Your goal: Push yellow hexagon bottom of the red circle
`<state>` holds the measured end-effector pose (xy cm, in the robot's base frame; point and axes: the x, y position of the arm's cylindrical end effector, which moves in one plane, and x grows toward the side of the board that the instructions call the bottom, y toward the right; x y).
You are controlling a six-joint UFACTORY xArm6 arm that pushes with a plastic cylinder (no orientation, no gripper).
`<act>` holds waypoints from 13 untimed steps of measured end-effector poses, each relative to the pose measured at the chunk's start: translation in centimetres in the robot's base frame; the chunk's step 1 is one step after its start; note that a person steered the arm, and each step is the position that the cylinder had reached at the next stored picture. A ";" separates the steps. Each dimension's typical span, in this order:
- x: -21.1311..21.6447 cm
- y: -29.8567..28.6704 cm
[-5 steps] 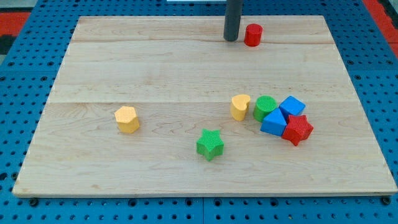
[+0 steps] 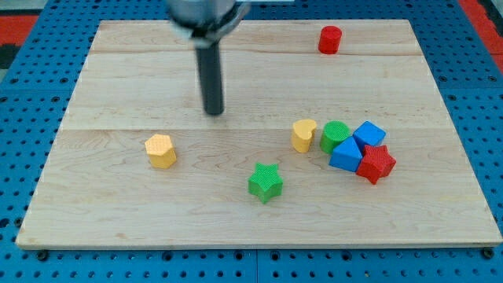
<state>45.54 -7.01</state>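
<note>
The yellow hexagon [image 2: 160, 151] lies on the left part of the wooden board [image 2: 118, 71]. The red circle [image 2: 330, 39] stands near the view's top right, far from the hexagon. My tip [image 2: 213, 112] is on the board in the upper middle, up and to the right of the yellow hexagon and well apart from it. It is far left of and below the red circle.
A green star [image 2: 266, 182] lies below centre. At the right sits a cluster: a yellow heart-like block [image 2: 303, 134], a green round block [image 2: 334, 136], two blue blocks [image 2: 368, 134] [image 2: 346, 155] and a red star [image 2: 376, 163].
My tip has moved from beside the red circle down and left to the board's upper middle. The red circle has shifted slightly right and up. The other blocks have not moved.
</note>
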 end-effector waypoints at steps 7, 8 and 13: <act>-6.7 -12.0; -6.2 -6.6; -10.7 2.4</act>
<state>34.82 -4.61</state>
